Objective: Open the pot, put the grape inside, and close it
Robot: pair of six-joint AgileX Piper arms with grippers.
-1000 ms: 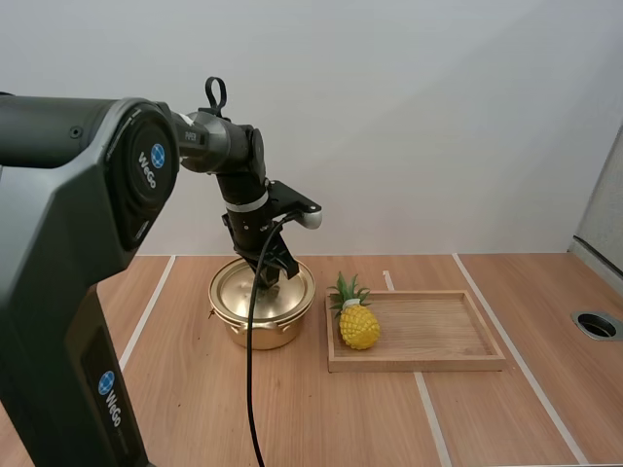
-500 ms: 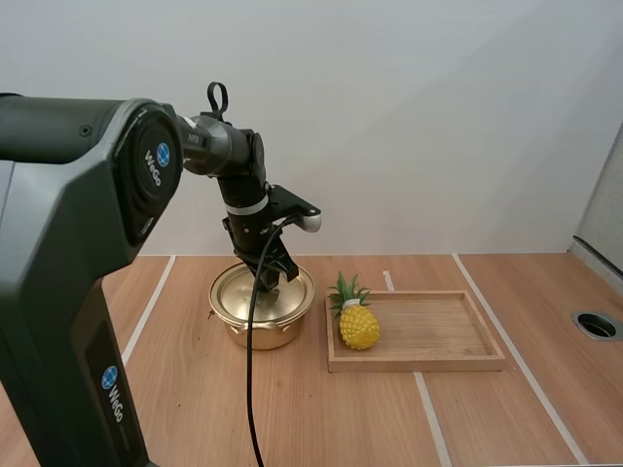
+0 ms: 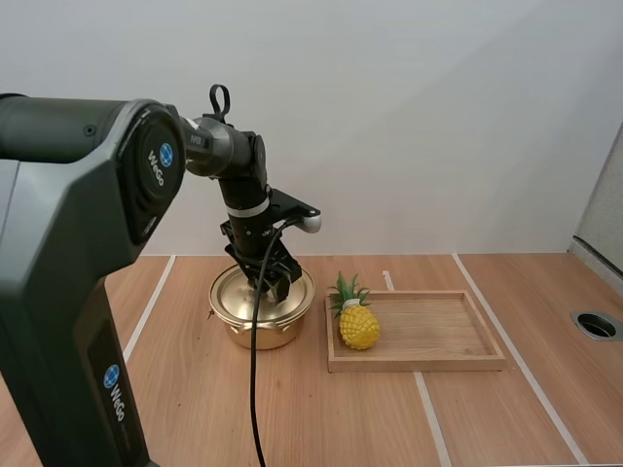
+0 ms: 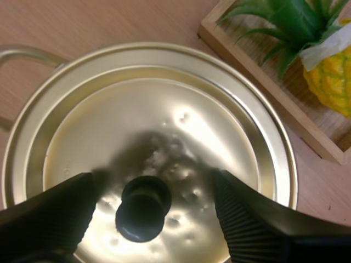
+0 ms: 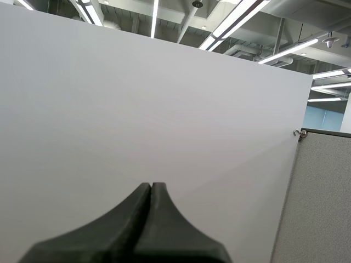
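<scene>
Gold pot (image 3: 255, 329) set on the table (image 3: 292, 418) just beside the wooden tray's (image 3: 438, 361) left edge, lid (image 4: 164, 120) seated on it, left gripper (image 4: 152, 185) spread wide astride the black knob (image 4: 142, 209), pineapple (image 3: 358, 326) stood at the tray's left end, right gripper (image 5: 151, 189) pressed closed.

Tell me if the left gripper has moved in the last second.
Yes. The black two-fingered left gripper has sunk slightly toward the round golden pot lid, which stayed put, open around its black knob.
</scene>
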